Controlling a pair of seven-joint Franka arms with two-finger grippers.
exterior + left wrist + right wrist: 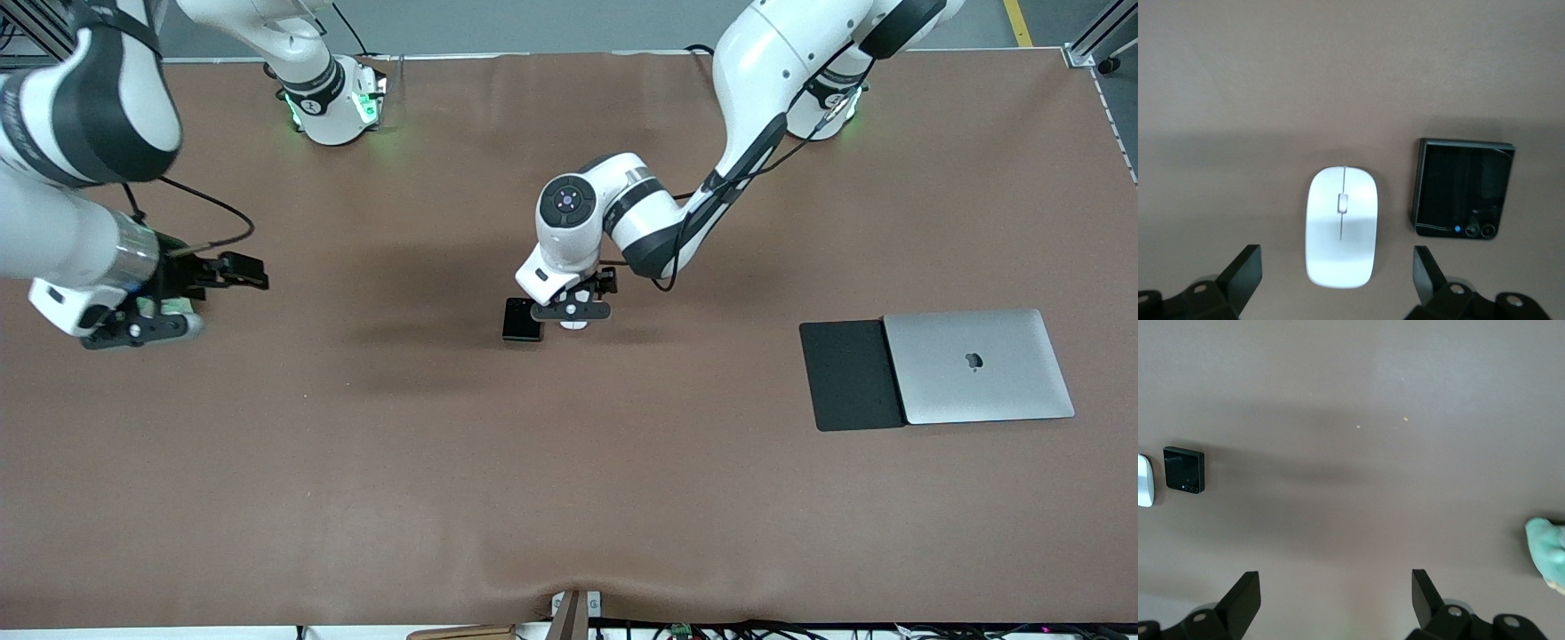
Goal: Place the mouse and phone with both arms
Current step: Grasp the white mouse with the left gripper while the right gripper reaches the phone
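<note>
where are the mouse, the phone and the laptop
mouse (1341, 227), left wrist view, middle of its white top
phone (1463, 197), left wrist view, its black face
laptop (978, 365), front view, its silver lid

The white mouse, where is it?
The mouse lies on the table's middle, beside the phone, under the open left gripper.

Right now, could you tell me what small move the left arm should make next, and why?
Probably lower straight down: the left gripper hangs open over the glossy white oval mouse, fingers either side, not yet touching; the black square folded phone lies beside it.
</note>
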